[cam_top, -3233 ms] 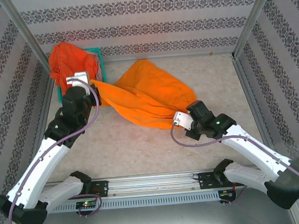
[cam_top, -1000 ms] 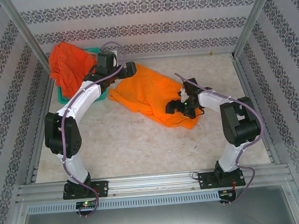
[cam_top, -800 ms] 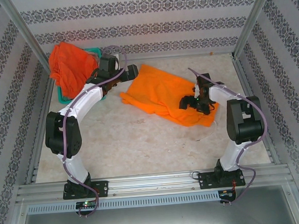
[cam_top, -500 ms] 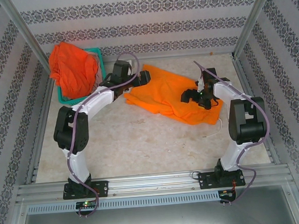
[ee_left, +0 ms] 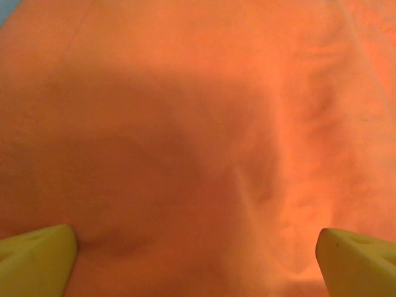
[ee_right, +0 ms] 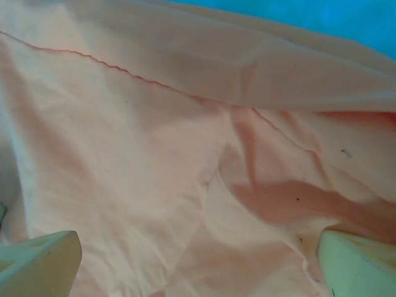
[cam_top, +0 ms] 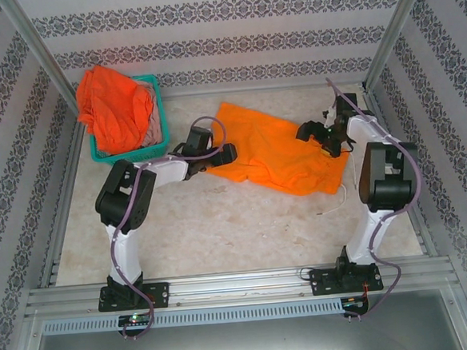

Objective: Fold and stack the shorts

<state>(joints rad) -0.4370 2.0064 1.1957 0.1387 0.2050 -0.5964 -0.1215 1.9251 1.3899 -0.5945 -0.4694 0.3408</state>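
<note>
— Where are the yellow-orange shorts (cam_top: 276, 152)?
— Spread nearly flat on the bench (cam_top: 221, 232), towards the far right, between the two arms.
— And the left tool (cam_top: 222, 155)?
— It is at the cloth's left edge with its jaws wide apart. On its wrist camera the yellow fingertips (ee_left: 37, 260) sit in the bottom corners, orange fabric runs across the whole gap, and nothing is pinched.
— The right tool (cam_top: 315, 137)?
— Over the far right part of the same shorts, and just as wide. Its fingertips (ee_right: 40, 263) stand apart above creased fabric and a seam, gripping nothing.
— The other pairs?
— The red-orange shorts (cam_top: 113, 111) are heaped over the teal basket (cam_top: 128, 156) in the far left corner, and a strip of pale pinkish cloth (cam_top: 159, 126) shows inside along its right wall.
</note>
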